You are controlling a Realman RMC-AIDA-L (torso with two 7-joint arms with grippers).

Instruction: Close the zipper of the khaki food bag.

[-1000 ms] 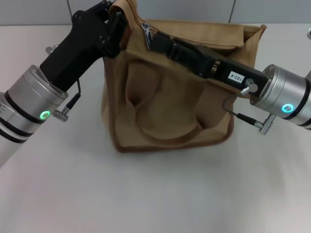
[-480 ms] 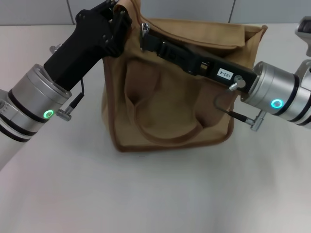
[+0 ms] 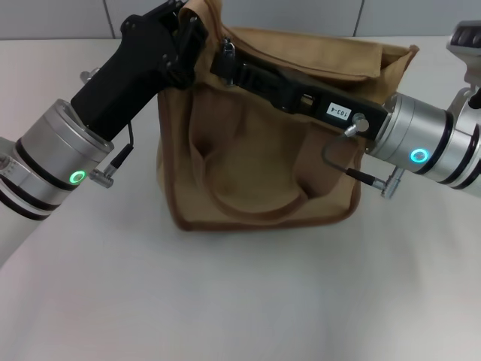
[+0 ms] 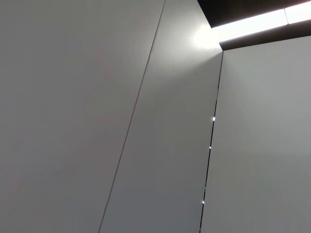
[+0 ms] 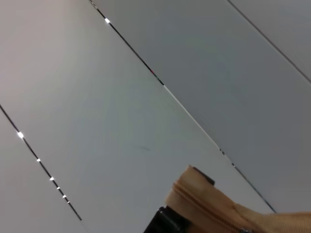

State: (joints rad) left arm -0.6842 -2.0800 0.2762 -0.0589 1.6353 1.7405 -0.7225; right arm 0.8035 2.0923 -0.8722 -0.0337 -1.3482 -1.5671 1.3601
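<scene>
The khaki food bag [image 3: 255,162] stands upright in the middle of the white table in the head view, its front handle hanging down its face. My left gripper [image 3: 189,34] is at the bag's top left corner, shut on the fabric there. My right gripper [image 3: 223,63] reaches across the bag's top from the right and is part open at the zipper's silver pull tab [image 3: 227,50] near the left end. The right wrist view shows a corner of the bag [image 5: 221,208] with a stitched zipper line. The left wrist view shows wall panels and a bright ceiling light.
The white table [image 3: 225,301] spreads in front of the bag and on both sides of it. A grey wall [image 3: 301,15] runs behind the table. My right arm's silver wrist [image 3: 417,147] hangs beside the bag's right side.
My right gripper has slid left along the bag's top, and its wrist has come closer to the bag. The left gripper stays clamped on the corner.
</scene>
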